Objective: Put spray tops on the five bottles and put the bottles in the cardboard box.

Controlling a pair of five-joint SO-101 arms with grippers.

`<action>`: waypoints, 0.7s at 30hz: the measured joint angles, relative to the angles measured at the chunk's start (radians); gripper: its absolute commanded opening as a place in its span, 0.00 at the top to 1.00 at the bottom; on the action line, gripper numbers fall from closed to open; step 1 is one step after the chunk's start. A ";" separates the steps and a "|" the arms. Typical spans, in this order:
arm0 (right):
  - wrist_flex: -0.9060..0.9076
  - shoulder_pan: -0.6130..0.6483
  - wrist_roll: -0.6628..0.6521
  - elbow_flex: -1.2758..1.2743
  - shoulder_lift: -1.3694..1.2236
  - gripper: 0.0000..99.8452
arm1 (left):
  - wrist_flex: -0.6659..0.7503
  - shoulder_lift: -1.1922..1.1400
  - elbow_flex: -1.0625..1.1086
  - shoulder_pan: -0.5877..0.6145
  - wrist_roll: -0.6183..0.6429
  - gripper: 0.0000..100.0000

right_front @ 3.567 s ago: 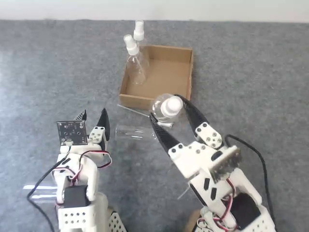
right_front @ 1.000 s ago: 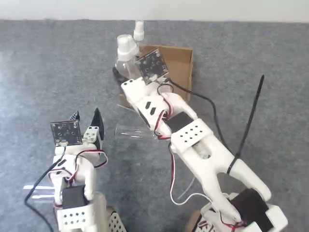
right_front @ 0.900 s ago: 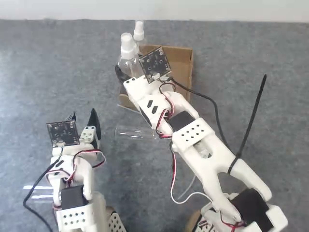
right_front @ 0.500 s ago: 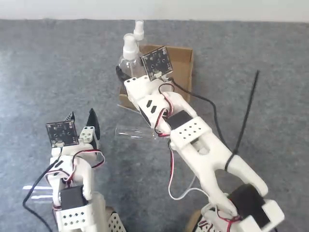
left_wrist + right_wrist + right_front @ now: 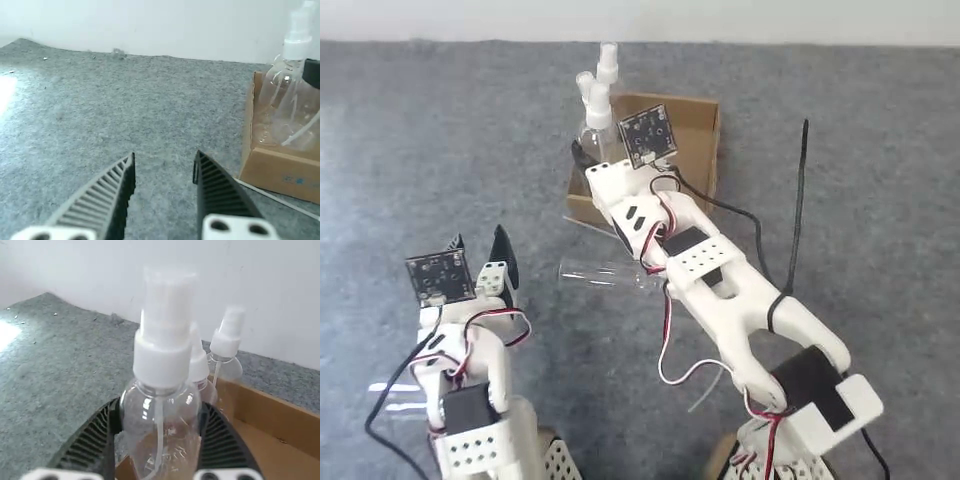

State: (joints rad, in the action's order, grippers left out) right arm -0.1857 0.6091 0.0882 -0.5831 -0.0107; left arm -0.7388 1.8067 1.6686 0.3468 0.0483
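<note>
The right gripper [image 5: 160,415] is clamped on a capped bottle [image 5: 160,390] at the box's [image 5: 716,140] ten o'clock corner, beside two other bottles [image 5: 226,355], also capped. Left gripper [image 5: 164,161] gapes apart, empty. An uncapped bottle [image 5: 600,272] lies at the box's six o'clock; I judge two are left to do.

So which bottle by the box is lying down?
The capless bottle on the grey mat before the cardboard box. It lies on its side; the others stand upright with spray tops, including the held bottle in the right gripper.

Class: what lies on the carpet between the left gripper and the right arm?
In the high view, a clear bottle lies on its side between the left gripper and the right arm.
</note>
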 measured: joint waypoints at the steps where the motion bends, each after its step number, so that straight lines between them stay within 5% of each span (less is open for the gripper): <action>1: 0.000 0.000 0.000 0.000 0.000 0.95 | 0.000 0.000 0.000 0.000 0.000 0.82; 21: -0.141 0.003 0.002 -0.060 -0.110 0.95 | 0.000 0.000 0.000 0.000 0.000 0.82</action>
State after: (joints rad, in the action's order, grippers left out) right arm -0.3268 0.6122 0.0898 -0.6429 -0.1212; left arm -0.7388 1.8067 1.6686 0.3468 0.0483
